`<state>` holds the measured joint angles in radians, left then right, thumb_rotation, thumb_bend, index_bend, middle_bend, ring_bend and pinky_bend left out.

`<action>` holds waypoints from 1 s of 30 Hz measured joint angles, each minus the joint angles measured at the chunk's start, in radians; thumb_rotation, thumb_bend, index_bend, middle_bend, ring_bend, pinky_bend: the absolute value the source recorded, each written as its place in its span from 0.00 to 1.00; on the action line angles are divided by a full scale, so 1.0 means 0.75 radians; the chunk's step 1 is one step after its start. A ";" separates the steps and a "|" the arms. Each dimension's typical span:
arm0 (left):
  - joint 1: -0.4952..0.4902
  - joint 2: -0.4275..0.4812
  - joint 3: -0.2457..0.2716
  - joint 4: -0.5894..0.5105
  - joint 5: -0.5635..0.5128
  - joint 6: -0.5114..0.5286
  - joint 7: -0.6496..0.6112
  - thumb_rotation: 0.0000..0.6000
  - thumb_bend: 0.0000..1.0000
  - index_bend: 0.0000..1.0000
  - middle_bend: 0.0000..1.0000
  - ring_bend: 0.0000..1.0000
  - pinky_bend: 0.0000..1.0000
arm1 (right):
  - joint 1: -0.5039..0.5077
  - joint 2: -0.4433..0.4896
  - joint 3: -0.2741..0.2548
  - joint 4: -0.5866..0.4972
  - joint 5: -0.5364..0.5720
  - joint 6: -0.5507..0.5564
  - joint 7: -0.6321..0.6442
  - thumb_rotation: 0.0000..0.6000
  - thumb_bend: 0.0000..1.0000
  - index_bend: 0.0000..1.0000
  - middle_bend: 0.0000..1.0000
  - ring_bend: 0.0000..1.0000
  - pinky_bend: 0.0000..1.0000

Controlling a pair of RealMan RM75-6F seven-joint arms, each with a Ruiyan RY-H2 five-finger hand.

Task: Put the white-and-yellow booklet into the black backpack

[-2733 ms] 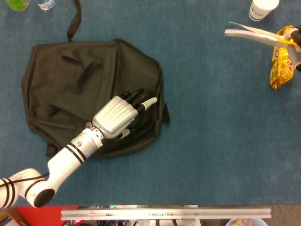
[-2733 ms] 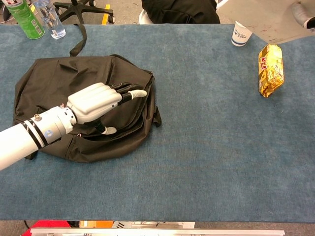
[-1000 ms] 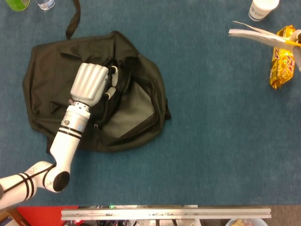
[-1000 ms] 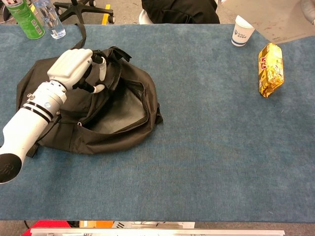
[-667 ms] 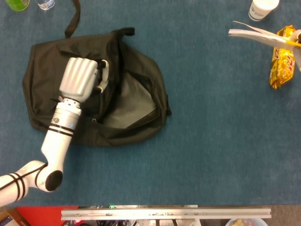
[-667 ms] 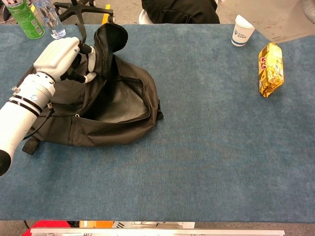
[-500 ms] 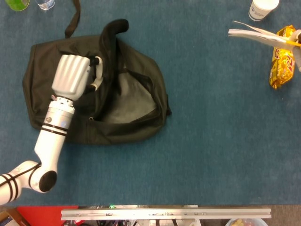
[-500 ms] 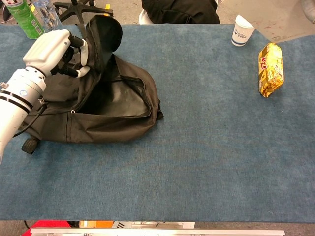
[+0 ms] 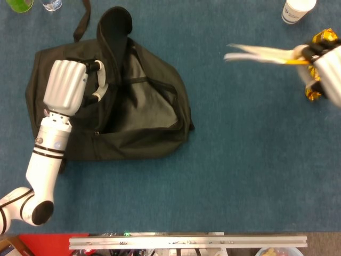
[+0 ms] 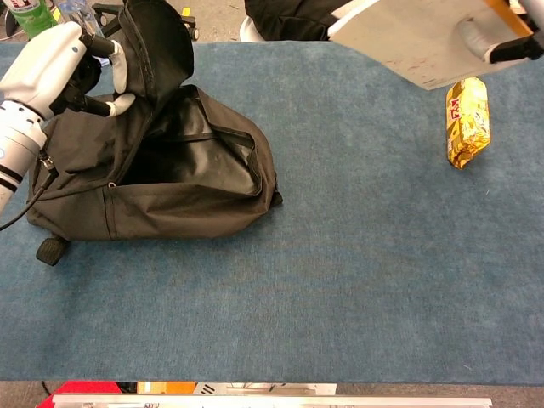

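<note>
- Left hand [image 9: 66,85] curled on the flap [image 10: 157,38] of the black backpack [image 9: 144,114], holding it up and back, so the mouth gapes toward the middle of the table [image 9: 240,160].
- Dark lining visible inside the opening in the chest view; room enough for a flat thing, by the look of it.
- Right hand [image 9: 326,72] at the far right edge of the head view, gripping the white-and-yellow booklet [image 9: 261,54] by one end.
- Booklet held in the air, upright on its edge, well apart from the backpack and above the table's right half; in the chest view seen face-on as a broad pale sheet [image 10: 416,34] at the top of the picture.
- Judged progress: opening done, booklet picked up and in hand; still to do are the carry across, the slide into the mouth, and the release.
- Right hand mostly cut off by the frame edge in both views and blurred in the head view; exact finger placement on the booklet not clear.
- Booklet's yellow only a thin streak near the hand in the head view; cover not readable.
- Depth of the backpack's compartment hard to judge, lost in shadow.
- Yellow snack packet [image 10: 467,119] partly hidden behind the right hand in the head view; paper cup [image 9: 294,10] cut by the top edge.
</note>
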<state>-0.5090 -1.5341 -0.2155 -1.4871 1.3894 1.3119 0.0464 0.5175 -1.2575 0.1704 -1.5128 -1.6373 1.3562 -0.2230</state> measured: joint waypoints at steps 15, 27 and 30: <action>0.043 0.083 0.037 -0.122 0.090 0.070 -0.029 1.00 0.41 0.72 0.82 0.87 1.00 | 0.265 -0.252 0.018 0.044 -0.094 -0.239 -0.229 1.00 0.44 0.89 0.71 0.69 0.82; 0.044 0.111 0.030 -0.119 0.093 0.072 -0.048 1.00 0.41 0.72 0.82 0.87 1.00 | 0.441 -0.422 0.022 0.193 -0.158 -0.360 -0.362 1.00 0.44 0.89 0.71 0.69 0.82; 0.046 0.117 0.030 -0.122 0.095 0.075 -0.050 1.00 0.41 0.72 0.82 0.87 1.00 | 0.485 -0.464 0.026 0.235 -0.169 -0.386 -0.393 1.00 0.44 0.89 0.71 0.69 0.82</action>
<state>-0.4744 -1.4467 -0.1929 -1.5788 1.4605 1.3680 0.0089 0.8816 -1.6053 0.1902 -1.3362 -1.7642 1.0670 -0.5178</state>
